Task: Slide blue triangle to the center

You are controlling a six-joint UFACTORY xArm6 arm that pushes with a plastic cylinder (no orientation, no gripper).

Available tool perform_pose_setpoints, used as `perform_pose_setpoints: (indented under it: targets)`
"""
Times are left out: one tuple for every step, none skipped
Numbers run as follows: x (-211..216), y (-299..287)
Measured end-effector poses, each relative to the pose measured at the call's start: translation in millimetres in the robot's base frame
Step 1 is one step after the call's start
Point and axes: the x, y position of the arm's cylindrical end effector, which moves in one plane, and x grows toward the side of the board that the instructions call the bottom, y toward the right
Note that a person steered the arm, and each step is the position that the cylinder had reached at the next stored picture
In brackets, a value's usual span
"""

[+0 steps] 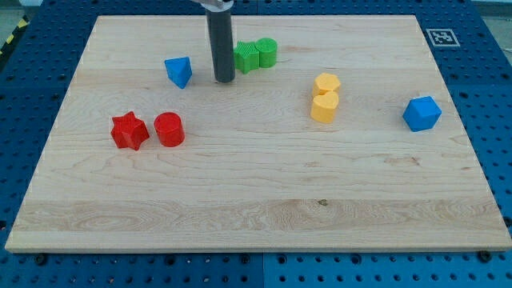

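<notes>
The blue triangle (178,71) lies on the wooden board (256,200) in the upper left part. My tip (224,80) stands just to the triangle's right, a short gap apart, not touching it. The rod rises straight up out of the view's top and partly hides the left edge of the green star (247,58).
A green cylinder (266,51) touches the green star at the view's top middle. A red star (130,131) and a red cylinder (169,129) sit side by side at the left. Two yellow blocks (325,97) are close together right of centre. A blue cube (422,113) is at the right.
</notes>
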Motion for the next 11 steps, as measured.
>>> perform_pose_setpoints:
  targets:
    - [-26, -16]
    - [-56, -40]
    - [-39, -57]
    - [-13, -44]
    - [-13, -43]
    - [-13, -43]
    - [2, -36]
    - [29, -14]
    - [4, -17]
    - [-16, -47]
    - [-24, -92]
